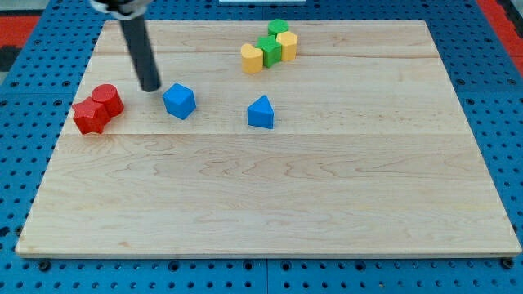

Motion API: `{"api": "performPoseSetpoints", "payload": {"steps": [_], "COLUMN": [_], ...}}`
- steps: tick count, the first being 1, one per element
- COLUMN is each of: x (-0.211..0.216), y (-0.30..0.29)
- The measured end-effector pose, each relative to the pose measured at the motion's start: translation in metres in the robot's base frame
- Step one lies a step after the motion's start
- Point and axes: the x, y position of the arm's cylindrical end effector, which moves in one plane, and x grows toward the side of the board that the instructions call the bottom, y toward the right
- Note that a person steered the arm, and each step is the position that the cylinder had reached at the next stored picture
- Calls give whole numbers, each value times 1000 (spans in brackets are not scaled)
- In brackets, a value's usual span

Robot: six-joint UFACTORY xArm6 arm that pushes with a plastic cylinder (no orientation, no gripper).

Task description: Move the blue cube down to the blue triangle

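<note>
The blue cube [179,101] sits on the wooden board at the upper left of the view. The blue triangle [261,113] lies to its right and slightly lower, about a hundred pixels away. My dark rod comes down from the view's top left, and my tip [151,86] rests on the board just left of and slightly above the blue cube, close to it with a small gap.
Two red blocks [96,109] sit together at the left, below and left of my tip. A cluster of yellow blocks [252,58] and green blocks [270,46] stands near the view's top centre. The board's edge [261,251] runs along the bottom.
</note>
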Motion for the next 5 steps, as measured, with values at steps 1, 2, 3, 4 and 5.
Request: {"api": "performPoseSetpoints", "payload": {"steps": [1, 2, 3, 4, 5], "x": [18, 32, 43, 75, 80], "y": [20, 92, 89, 90, 131]}}
